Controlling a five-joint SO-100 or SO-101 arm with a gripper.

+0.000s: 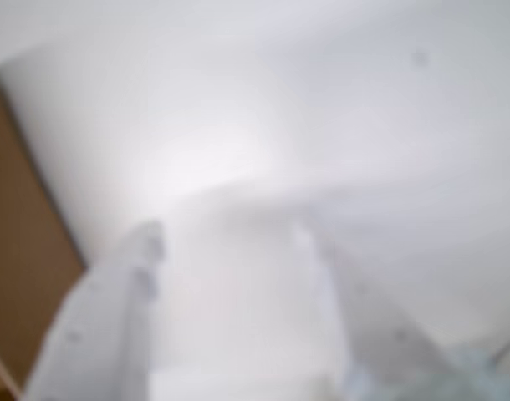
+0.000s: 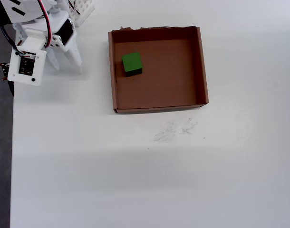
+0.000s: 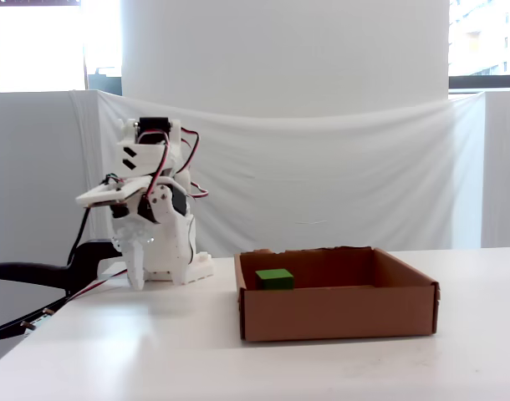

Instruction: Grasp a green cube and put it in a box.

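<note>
Green cube [image 2: 132,62] is sitting inside the box [image 2: 202,66], near its left wall in the overhead view, so I am judging the placement done. I am seeing the fingers [image 2: 65,61] spread wide and empty (wrist view is blurry), pointing down at the counter [image 2: 135,180]; next calls for parking.

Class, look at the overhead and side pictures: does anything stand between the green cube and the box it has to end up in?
Nothing does. The green cube already sits on the floor of the box, near its left wall in the overhead view. The gripper is parked outside the box, left of that wall, with its fingers empty over the bare table.
</note>
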